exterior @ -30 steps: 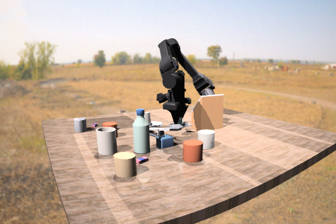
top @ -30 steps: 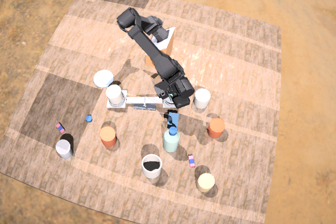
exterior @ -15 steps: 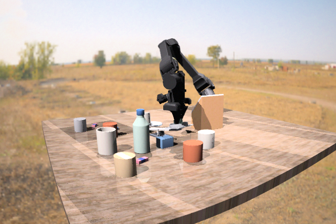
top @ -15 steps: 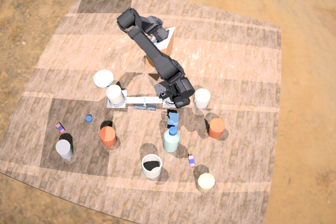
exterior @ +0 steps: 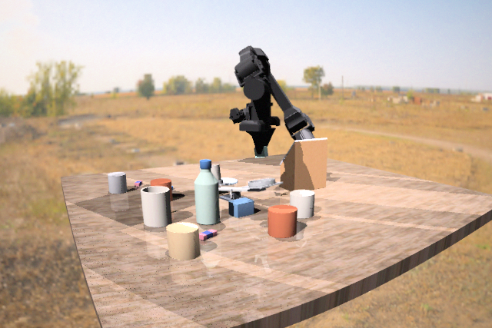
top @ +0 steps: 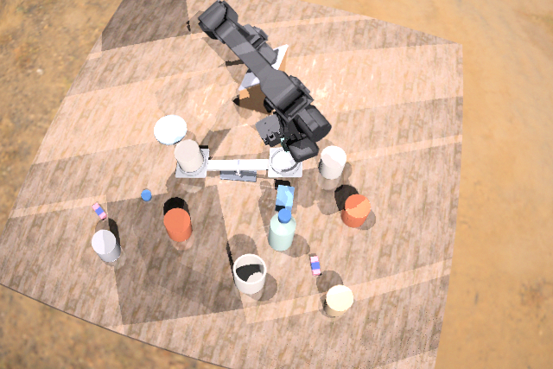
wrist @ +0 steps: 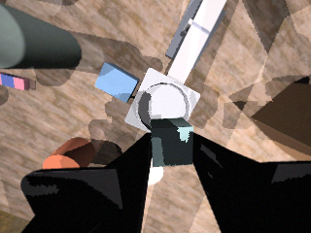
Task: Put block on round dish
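Note:
My gripper (exterior: 260, 148) (wrist: 168, 137) is shut on a teal block (exterior: 261, 153) (wrist: 171, 148), held above the balance's right end. In the top view the arm mostly hides the block. The balance (top: 236, 164) (exterior: 235, 188) (wrist: 196, 41) has an empty right pan (top: 282, 162) (exterior: 261, 183) (wrist: 165, 99). One pale cup (top: 188, 157) (exterior: 215, 172) stands on its left end. A similar white cup (top: 332, 162) (exterior: 301, 203) stands on the table right of the balance. The round white dish (top: 170, 130) (exterior: 228, 180) lies behind the left end, with no cup above it.
A blue box (top: 284, 196) (exterior: 243, 207) (wrist: 117, 82) and a bottle (top: 282, 232) (exterior: 207, 199) stand in front of the right pan. Orange cylinders (top: 177, 225) (top: 356, 211) stand at both sides. A tan panel (exterior: 307, 165) stands behind. A grey open cup (top: 249, 284) is nearer the front.

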Robot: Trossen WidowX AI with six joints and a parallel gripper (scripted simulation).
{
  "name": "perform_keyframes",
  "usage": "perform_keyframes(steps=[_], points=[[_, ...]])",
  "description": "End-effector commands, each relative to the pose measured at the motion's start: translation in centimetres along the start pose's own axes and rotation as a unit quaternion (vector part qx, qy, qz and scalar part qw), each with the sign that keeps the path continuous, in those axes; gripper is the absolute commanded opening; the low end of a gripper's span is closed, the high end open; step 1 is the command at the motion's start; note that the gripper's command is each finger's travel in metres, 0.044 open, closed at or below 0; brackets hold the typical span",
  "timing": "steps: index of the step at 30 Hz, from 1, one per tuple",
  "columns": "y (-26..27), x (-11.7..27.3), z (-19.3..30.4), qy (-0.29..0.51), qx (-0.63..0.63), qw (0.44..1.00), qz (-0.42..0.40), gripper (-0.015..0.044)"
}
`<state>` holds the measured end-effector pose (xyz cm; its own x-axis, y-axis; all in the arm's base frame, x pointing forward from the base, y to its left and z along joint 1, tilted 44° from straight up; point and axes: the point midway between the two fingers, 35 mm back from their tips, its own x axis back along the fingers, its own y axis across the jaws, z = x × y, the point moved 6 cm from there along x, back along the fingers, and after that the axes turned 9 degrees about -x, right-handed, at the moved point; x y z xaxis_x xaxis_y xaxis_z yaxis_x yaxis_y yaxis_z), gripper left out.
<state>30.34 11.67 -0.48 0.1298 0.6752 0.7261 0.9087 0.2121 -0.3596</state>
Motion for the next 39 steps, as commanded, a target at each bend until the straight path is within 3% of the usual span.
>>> perform_keyframes(steps=[1,39], points=[[-0.2,1.0,-0.2,0.003,-0.005,1.000,0.000,0.0000],[-3.8,-1.9,-14.8,0.049,0.009,0.998,-0.045,0.0000]])
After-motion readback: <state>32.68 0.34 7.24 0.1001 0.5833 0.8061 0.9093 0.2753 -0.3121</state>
